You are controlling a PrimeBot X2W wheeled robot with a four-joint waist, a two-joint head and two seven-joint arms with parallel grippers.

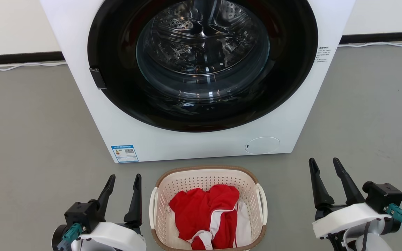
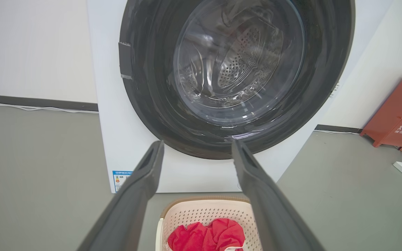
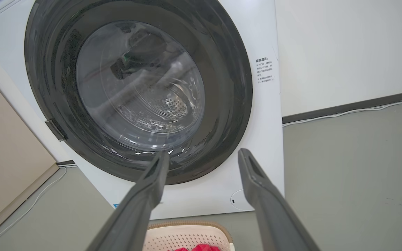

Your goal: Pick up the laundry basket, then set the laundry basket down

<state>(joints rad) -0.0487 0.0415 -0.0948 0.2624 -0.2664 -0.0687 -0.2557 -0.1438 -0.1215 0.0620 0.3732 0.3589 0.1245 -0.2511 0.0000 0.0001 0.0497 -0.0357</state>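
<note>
L gripper [image 1: 125, 177]: fingers spread, holding nothing, just beside the left wall of the laundry basket [image 1: 206, 168], not touching. R gripper [image 1: 324, 162]: also spread and empty, well apart from the basket's right side w/ bare floor btwn. Floor [image 1: 30, 139]: grey, open room on both sides of the machine. Washing machine [image 1: 194, 148]: white, big round dark door [image 1: 201, 120], directly behind the basket, narrow strip of floor btwn its front edge and the basket rim. Basket upright on the floor btwn the two grippers, brown rim. White side handles [image 1: 153, 205] unobstructed. Red-and-white garment [image 1: 204, 209] bunched inside, below rim level.
</note>
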